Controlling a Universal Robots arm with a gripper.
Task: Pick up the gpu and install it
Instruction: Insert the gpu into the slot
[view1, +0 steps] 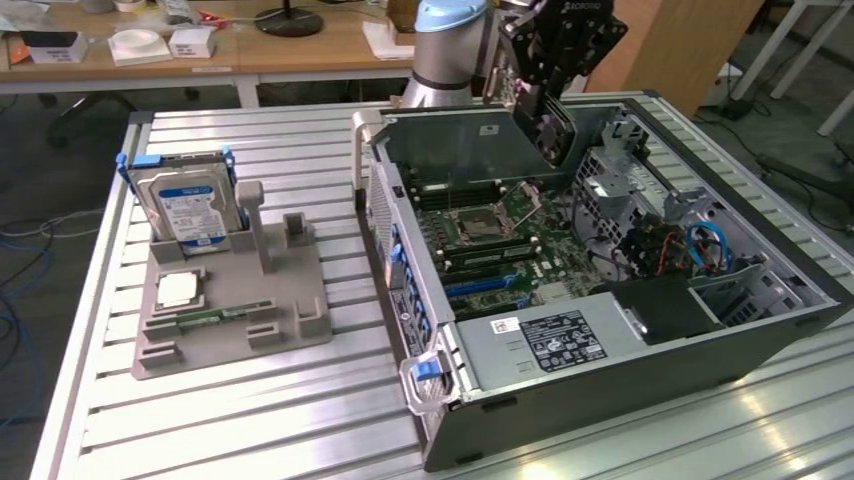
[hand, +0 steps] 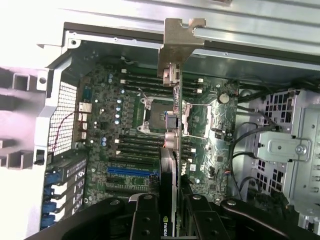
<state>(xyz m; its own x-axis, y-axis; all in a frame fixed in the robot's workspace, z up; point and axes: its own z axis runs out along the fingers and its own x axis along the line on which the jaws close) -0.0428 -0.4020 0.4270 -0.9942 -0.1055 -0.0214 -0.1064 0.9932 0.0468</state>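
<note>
Desk (view1: 240, 420): slatted metal top. On it, an open computer case (view1: 601, 360) lying on its side, and a grey holder (view1: 287, 320) well apart from it, toward the exterior view's left.

Gripper (view1: 547, 95): hangs over the far end of the open case, above the board (view1: 514, 235). We note it is closed on the gpu (view1: 558, 135), one finger on each flat face of the card.

Gpu: off the desk and off the holder, in the air inside the case opening. It is held on edge and does not touch the board. In the wrist view we see it edge-on as a thin dark strip (hand: 170, 145) running out from between the fingers (hand: 145, 220). Its bent silver bracket is at the end away from the gripper (hand: 169, 210), and a logo shows on the card near the fingers.

Board, wrist view (hand: 125, 115): the card's edge crosses over the processor socket (hand: 150, 112). A blue slot (hand: 132, 171) lies just beside the card's line, nearer the gripper end. We cannot tell how high the card hangs above the slots.

Case interior: silver drive cage (hand: 295, 145) and a bundle of cables sit to one side of the board.

Holder: a blue-labelled hard drive (view1: 187, 205) stands upright at its far end. A square silver chip (view1: 180, 288) lies flat in front of the drive, and a green memory stick (view1: 200, 318) lies flat in front of the chip.
</note>
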